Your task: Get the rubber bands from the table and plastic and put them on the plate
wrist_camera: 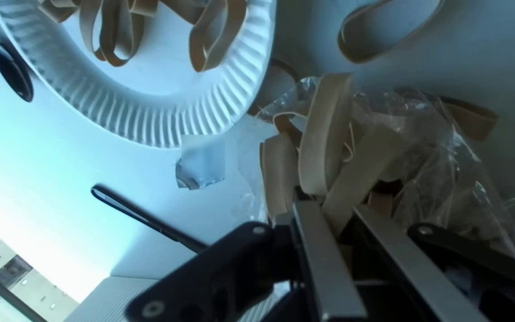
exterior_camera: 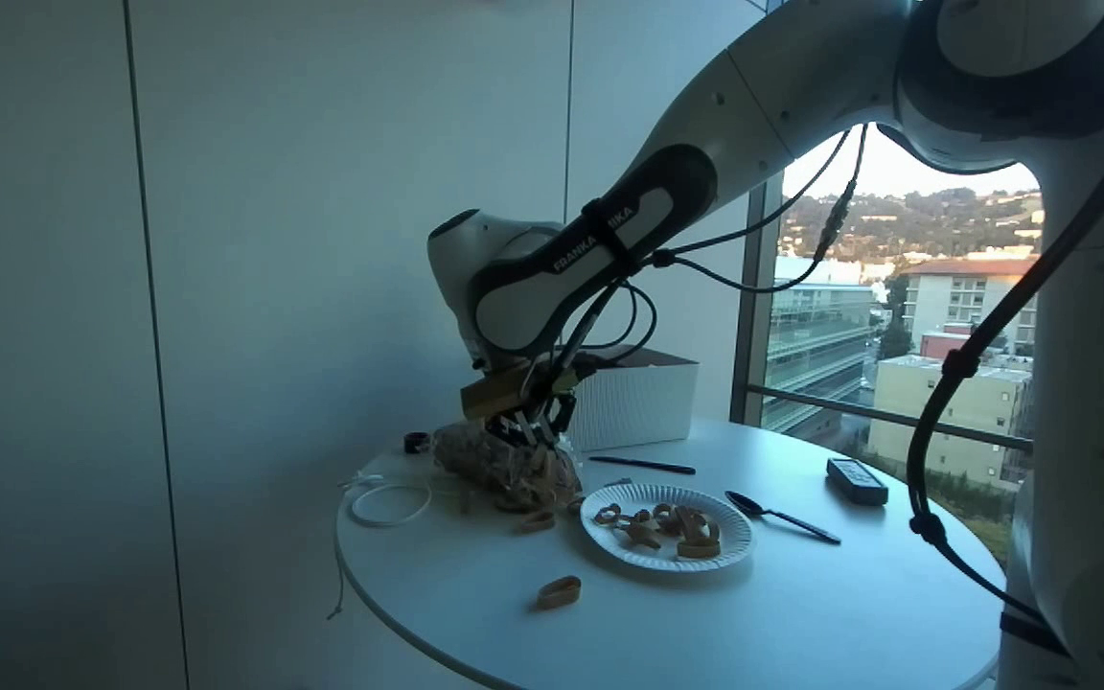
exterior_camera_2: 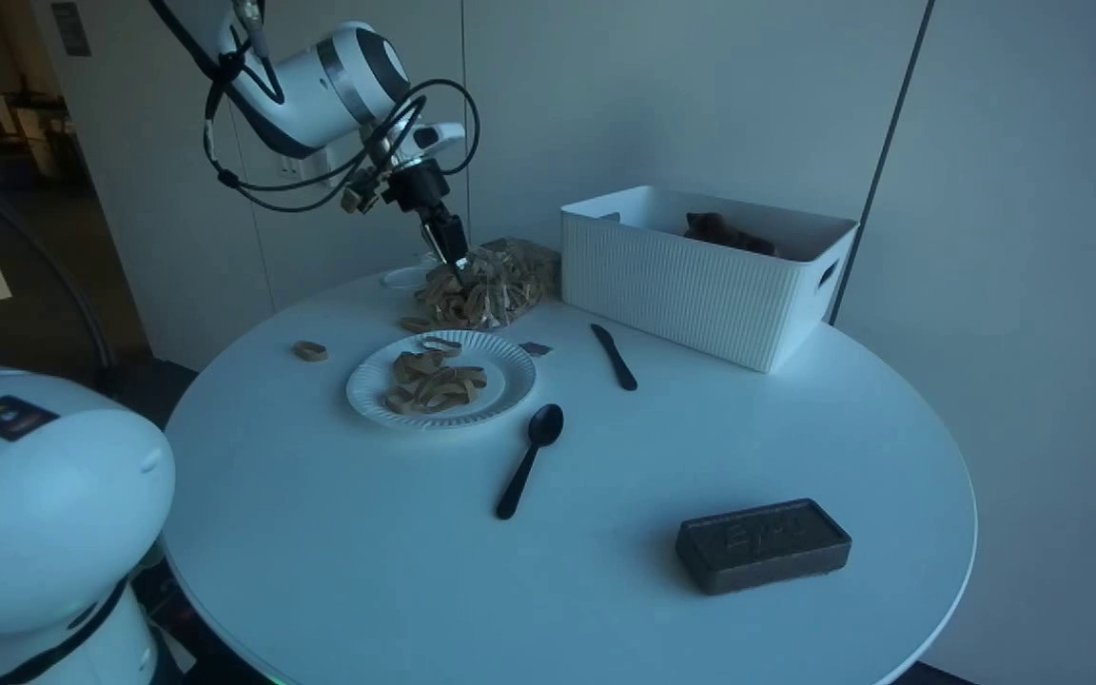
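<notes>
Rubber bands (exterior_camera: 562, 596) begin with a single one, well apart from the rest on the one round white desk (exterior_camera: 801, 623): a tan-brown, flat closed loop lying down, its long axis slanting up to the right in an exterior view. Behind it, one white plate (exterior_camera: 659, 564) with a fluted rim bears a tangled heap, too overlapped to count, the loops curling in no common direction. One black spoon (exterior_camera: 787, 519) lies just beside the plate. Another band (exterior_camera: 537, 522) lies loose near one wrinkled, clear plastic bag (exterior_camera: 471, 455) packed with more, again too many to count; one white cord (exterior_camera: 387, 524) loops beside it. The tool (wrist_camera: 334, 206) points down among the bag's bands. In the wrist view its two fingers (wrist_camera: 326, 261) stand narrowly parted, with a band between their tips slanting up to the right; I cannot tell whether they pinch it. Just beside, a broad loop's long axis runs nearly upright. Farther off are one dark block (exterior_camera: 857, 481), one black knife (exterior_camera: 641, 465), one small dark round thing (exterior_camera: 416, 442) and one white box (exterior_camera: 633, 402).
</notes>
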{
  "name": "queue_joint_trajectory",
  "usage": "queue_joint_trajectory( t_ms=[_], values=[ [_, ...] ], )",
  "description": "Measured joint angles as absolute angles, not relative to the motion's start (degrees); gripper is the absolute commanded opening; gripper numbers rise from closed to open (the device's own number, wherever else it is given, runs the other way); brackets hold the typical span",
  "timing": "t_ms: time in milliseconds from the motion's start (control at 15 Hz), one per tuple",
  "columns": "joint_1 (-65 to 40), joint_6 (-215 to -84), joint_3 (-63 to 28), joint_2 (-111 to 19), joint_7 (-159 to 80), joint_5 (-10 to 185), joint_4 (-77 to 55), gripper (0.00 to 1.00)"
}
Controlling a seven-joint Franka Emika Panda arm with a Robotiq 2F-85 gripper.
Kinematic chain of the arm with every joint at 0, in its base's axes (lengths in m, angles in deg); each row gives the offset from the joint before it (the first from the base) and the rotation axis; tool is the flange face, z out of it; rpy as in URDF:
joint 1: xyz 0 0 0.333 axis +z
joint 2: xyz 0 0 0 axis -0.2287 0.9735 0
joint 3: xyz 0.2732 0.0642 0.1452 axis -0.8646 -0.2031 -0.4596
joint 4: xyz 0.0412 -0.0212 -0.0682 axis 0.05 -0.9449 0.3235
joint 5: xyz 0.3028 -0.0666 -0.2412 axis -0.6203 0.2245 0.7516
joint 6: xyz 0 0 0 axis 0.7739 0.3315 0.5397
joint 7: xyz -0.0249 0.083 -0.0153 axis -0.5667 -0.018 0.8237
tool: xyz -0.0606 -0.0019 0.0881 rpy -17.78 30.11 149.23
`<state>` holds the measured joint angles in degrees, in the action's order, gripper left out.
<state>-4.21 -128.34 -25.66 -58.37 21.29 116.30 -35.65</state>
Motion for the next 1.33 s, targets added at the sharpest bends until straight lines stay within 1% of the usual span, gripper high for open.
queue_joint_trajectory(
  t_ms=[400,733,867,1133,1333],
  values=[
    [-4.2,-125.4,-25.7,-58.6,16.5,115.9,-34.9,0.02],
    [-4.2,-111.1,-26.3,-59.6,7.5,115.9,-32.7,0.01],
    [-4.4,-107.3,-26.3,-60.3,2.6,115.5,-32.1,0.01],
    [-6.5,-106.3,-25.4,-61.5,-6.8,109.2,-32.0,0.01],
    [-8.5,-106.2,-24.3,-61.2,-8.4,104.3,-32.9,0.01]
  ],
)
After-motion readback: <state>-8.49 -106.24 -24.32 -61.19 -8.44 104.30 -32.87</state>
